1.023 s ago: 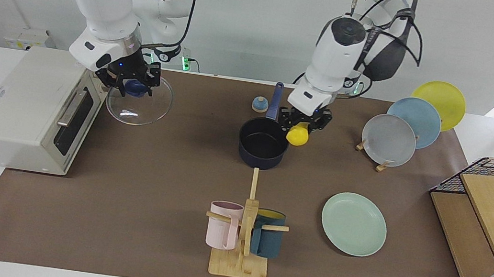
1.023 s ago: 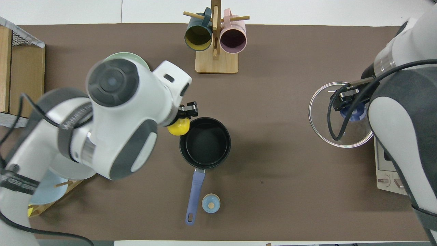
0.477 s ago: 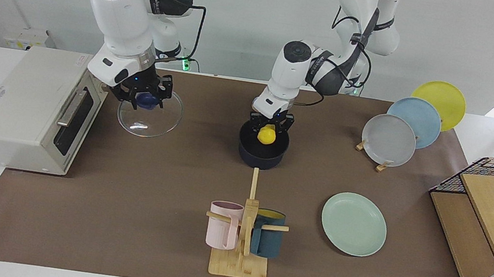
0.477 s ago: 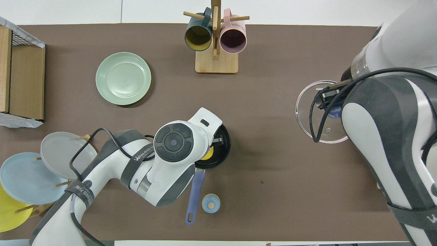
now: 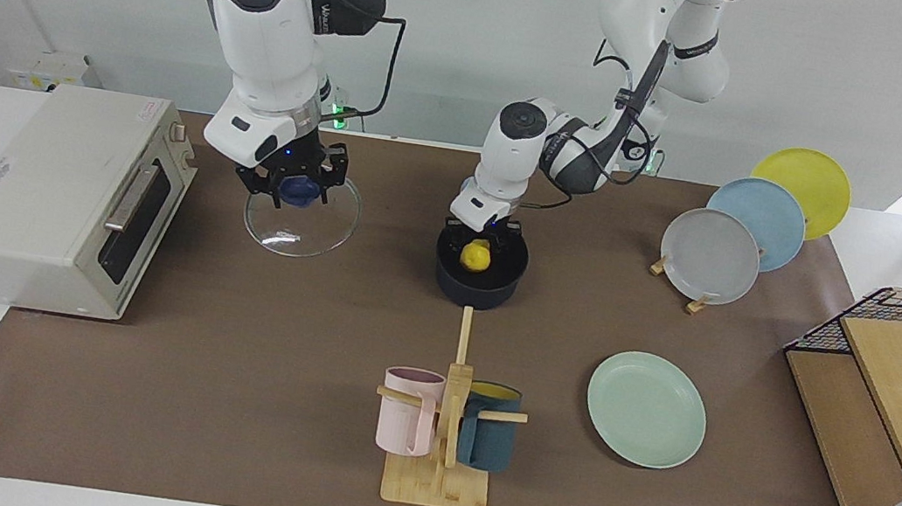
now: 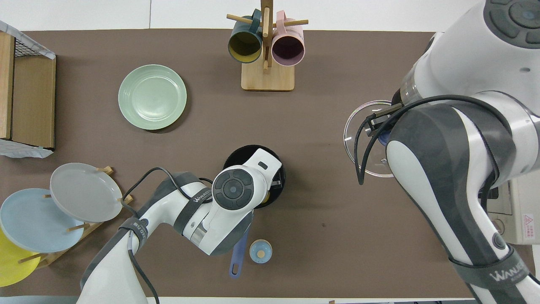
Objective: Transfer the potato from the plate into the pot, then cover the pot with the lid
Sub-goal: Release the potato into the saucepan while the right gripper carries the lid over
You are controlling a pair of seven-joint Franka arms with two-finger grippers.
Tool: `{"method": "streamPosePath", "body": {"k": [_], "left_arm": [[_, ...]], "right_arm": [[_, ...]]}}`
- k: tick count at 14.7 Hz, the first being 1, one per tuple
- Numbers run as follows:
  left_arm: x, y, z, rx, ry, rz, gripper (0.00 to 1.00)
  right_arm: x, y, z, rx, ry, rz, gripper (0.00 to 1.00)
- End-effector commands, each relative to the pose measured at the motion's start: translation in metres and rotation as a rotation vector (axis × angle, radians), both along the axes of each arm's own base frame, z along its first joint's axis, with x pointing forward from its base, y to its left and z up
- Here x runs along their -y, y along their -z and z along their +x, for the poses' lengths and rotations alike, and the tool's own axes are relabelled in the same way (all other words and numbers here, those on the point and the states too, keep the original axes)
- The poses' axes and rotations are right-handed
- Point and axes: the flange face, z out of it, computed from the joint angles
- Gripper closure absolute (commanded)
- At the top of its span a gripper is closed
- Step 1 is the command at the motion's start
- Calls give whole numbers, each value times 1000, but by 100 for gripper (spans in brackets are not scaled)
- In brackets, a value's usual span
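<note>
The yellow potato (image 5: 475,256) is inside the dark pot (image 5: 478,289), low between its walls. My left gripper (image 5: 481,236) reaches down into the pot right over the potato; in the overhead view the arm's own wrist hides most of the gripper and the potato, and only a sliver of yellow and a bit of the gripper show beside it. My right gripper (image 5: 290,188) is shut on the blue knob of the glass lid (image 5: 299,225) and holds it above the mat, between the oven and the pot; the lid also shows in the overhead view (image 6: 358,139). The mint-green plate (image 5: 646,409) (image 6: 152,96) lies bare.
A toaster oven (image 5: 61,198) stands at the right arm's end. A mug rack (image 5: 444,429) stands farther from the robots than the pot. A small blue bell (image 6: 260,251) sits beside the pot's handle. A rack of upright plates (image 5: 736,231) and a wire basket (image 5: 891,385) are at the left arm's end.
My left gripper moved the potato from beside the pot's rim down into the pot. My right gripper carried the lid away from the oven, toward the pot.
</note>
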Motion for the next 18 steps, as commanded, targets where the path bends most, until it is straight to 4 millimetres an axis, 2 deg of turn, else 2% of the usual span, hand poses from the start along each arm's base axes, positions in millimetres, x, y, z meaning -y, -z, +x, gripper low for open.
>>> {"method": "streamPosePath", "body": {"k": [1, 3, 4, 5, 7, 9, 12, 14, 16, 17, 18], "left_arm": [[-2, 6, -4, 11, -2, 5, 100], [-2, 9, -5, 12, 17, 15, 100], [-2, 8, -4, 12, 17, 15, 57], [-2, 7, -4, 11, 17, 16, 1], [-4, -5, 1, 17, 12, 11, 0], [-6, -38, 10, 9, 13, 22, 0], [-27, -109, 45, -37, -22, 53, 0], [-59, -160, 77, -51, -35, 47, 0], [-95, -208, 101, -31, -18, 24, 0], [-124, -233, 112, -13, -15, 18, 0], [-160, -250, 123, -9, 13, 22, 0]], "right_arm": [[1, -4, 1, 16, 14, 23, 100], [-1, 0, 0, 11, 14, 21, 100], [-1, 2, 0, 11, 14, 21, 100], [-4, 1, 0, 16, 26, 21, 100], [-13, 3, -3, 18, 34, 20, 100], [-23, 11, -2, 15, 40, 18, 100], [-56, 23, -4, 28, 65, 21, 100], [-83, 33, -7, 35, 91, 21, 100], [-112, 47, -9, 48, 130, 26, 100], [-132, 52, -15, 64, 157, 40, 100], [-141, 56, -18, 70, 183, 60, 100]]}}
